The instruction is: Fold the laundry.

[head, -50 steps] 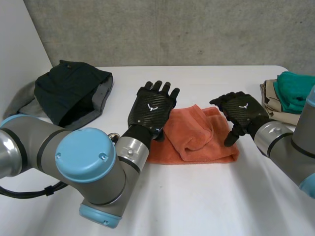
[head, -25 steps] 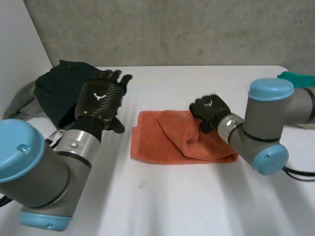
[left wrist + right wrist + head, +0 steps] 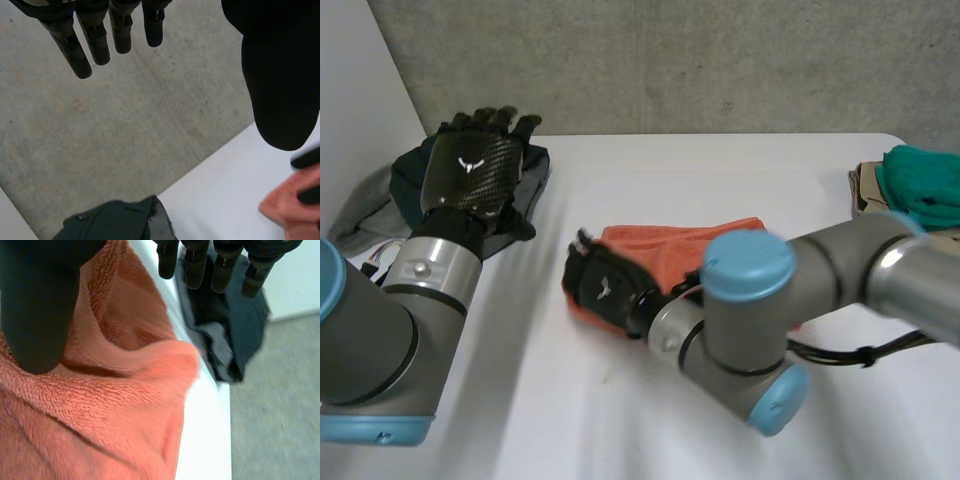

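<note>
Right hand (image 3: 602, 288) covers one end of the orange towel (image 3: 672, 248).

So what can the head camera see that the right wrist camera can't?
Head view extras: the left hand, open above the dark clothes, and a teal cloth on a beige one at the right edge of the table. Right wrist view extras: the straight fingers and thumb of the right hand from the palm side. Both show the right hand at the orange towel, the dark clothes and the table.
</note>
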Motion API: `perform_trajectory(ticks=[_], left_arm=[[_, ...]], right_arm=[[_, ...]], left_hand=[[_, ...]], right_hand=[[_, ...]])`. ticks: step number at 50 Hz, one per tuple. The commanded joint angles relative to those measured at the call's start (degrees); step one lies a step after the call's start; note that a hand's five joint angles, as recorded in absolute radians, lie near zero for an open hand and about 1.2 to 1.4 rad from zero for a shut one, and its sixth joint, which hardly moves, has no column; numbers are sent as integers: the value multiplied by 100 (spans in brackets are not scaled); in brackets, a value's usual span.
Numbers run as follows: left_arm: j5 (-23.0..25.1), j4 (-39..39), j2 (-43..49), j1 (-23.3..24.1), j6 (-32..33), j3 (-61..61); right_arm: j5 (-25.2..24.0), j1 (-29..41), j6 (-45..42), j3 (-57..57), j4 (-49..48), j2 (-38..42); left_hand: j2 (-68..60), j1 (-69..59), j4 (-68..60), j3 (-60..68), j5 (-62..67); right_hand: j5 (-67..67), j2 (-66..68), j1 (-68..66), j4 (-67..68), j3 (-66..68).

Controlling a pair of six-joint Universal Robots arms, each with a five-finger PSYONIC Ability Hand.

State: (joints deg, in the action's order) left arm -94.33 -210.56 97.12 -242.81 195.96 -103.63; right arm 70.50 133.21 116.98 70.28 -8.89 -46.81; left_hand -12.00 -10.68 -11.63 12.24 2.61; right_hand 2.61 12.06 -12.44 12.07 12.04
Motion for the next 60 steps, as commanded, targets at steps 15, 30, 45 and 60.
perform_trajectory(ticks=[15,30,45,60], left_arm=[[-51,32,1571,1244,-287,1309],[-674,612,3322,1185,-164,2321],[-851,912,2796,428,803,1627],[-789,912,1257,366,707,897]], right_arm=[[113,-2009,4149,1515,1257,-2122],[491,-2625,3613,2130,239,-1402],[922,-3029,2418,2534,-200,-1356],[914,-1916,747,2272,-560,-2228]], left_hand=[[94,-37,58,-119,-156],[-225,-356,-262,201,163],[-242,-374,-279,218,181],[111,-20,74,-135,-172]], right_hand=[[-261,-206,244,-207,-204],[2302,2357,-2319,2356,2359],[6739,6794,-6756,6793,6796],[6739,6794,-6756,6793,6796]])
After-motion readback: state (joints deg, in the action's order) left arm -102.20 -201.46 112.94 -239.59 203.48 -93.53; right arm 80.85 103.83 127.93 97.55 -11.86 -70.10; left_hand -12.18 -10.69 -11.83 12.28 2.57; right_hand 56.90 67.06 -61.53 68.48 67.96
